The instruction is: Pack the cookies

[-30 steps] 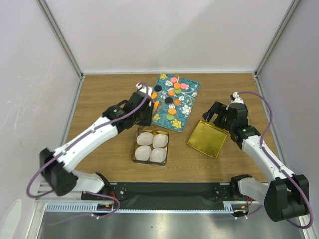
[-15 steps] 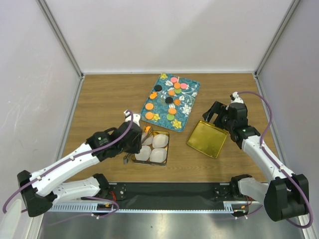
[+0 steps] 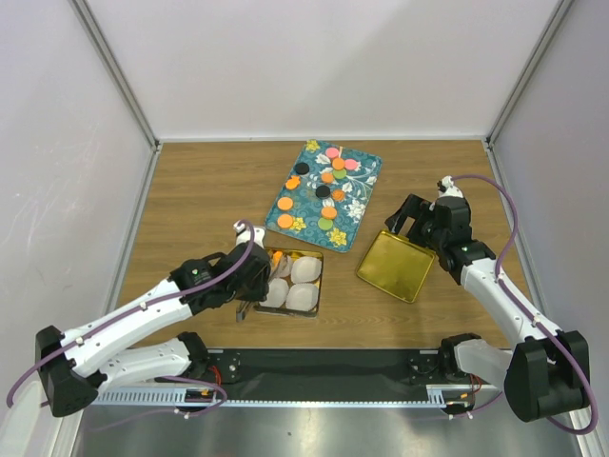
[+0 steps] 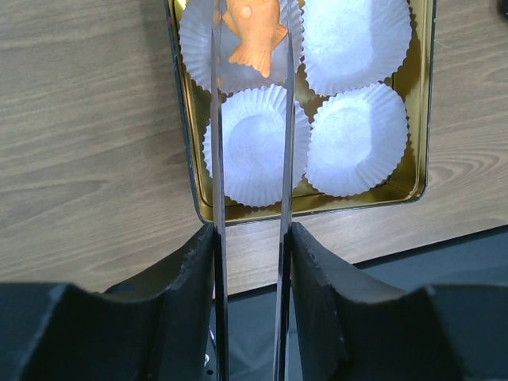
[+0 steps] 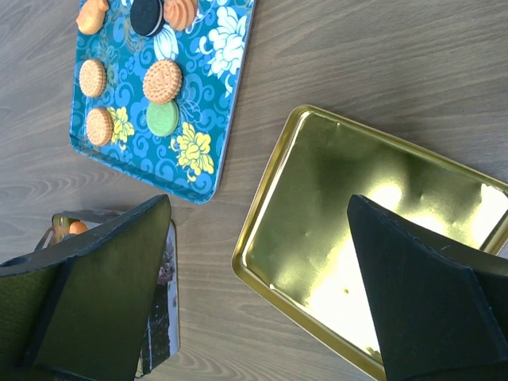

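My left gripper [image 4: 251, 238] is shut on a pair of metal tongs [image 4: 216, 135], whose blades reach over the gold tin [image 4: 184, 119]. An orange fish-shaped cookie [image 4: 254, 36] sits between the tong tips over the tin's far-left paper cup [image 4: 198, 48]; I cannot tell if it is still pinched. In the top view, the left gripper [image 3: 249, 278] is at the tin's [image 3: 288, 313] near-left corner. More cookies [image 3: 328, 176] lie on the teal tray [image 3: 362, 195]. My right gripper [image 3: 419, 221] hangs open over the gold lid [image 3: 397, 267].
The tin holds several white paper cups [image 4: 357, 139]; all but the far-left one hold nothing. In the right wrist view the open right gripper [image 5: 258, 202] frames the lid [image 5: 341, 206], with the tray [image 5: 206, 87] and round cookies [image 5: 163, 80] to its left. Grey walls enclose the table.
The left arm drew back from the tray to the tin, carrying the orange cookie in the tongs; it now sits over the far-left cup. The right arm stayed still.
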Robot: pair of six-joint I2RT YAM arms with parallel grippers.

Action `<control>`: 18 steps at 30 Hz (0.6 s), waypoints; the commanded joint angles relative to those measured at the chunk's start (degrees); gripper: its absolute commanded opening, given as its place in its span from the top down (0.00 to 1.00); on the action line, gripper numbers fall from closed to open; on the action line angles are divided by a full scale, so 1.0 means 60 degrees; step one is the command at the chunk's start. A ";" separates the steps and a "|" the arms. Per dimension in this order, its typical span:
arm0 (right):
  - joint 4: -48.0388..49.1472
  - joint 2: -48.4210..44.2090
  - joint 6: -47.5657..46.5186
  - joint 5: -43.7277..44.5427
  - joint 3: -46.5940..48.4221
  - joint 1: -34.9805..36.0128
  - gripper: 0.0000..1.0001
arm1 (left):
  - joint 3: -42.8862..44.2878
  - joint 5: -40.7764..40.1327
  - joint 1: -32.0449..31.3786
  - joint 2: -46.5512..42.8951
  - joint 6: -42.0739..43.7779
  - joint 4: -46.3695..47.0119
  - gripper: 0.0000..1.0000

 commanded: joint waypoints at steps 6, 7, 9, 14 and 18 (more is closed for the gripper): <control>0.0092 -0.0016 -0.0154 -0.0072 0.0349 0.0042 0.00 | 0.0110 -0.0402 -0.0081 -0.0159 -0.0171 0.0360 0.48; 0.0107 -0.0002 -0.0154 -0.0057 0.0363 0.0042 0.00 | 0.0124 -0.0417 -0.0081 -0.0173 -0.0157 0.0317 0.47; 0.0107 -0.0002 -0.0154 -0.0072 0.0349 0.0042 0.00 | 0.0212 -0.0446 -0.0081 -0.0188 -0.0113 0.0287 0.46; 0.0078 -0.0002 -0.0169 -0.0086 0.0363 0.0056 0.00 | 0.0417 -0.0227 -0.0081 -0.0261 0.0092 0.0199 0.52; 0.0092 -0.0031 -0.0169 -0.0086 0.0363 0.0071 0.00 | 0.0885 -0.0052 -0.0096 -0.0407 0.0224 -0.0107 0.55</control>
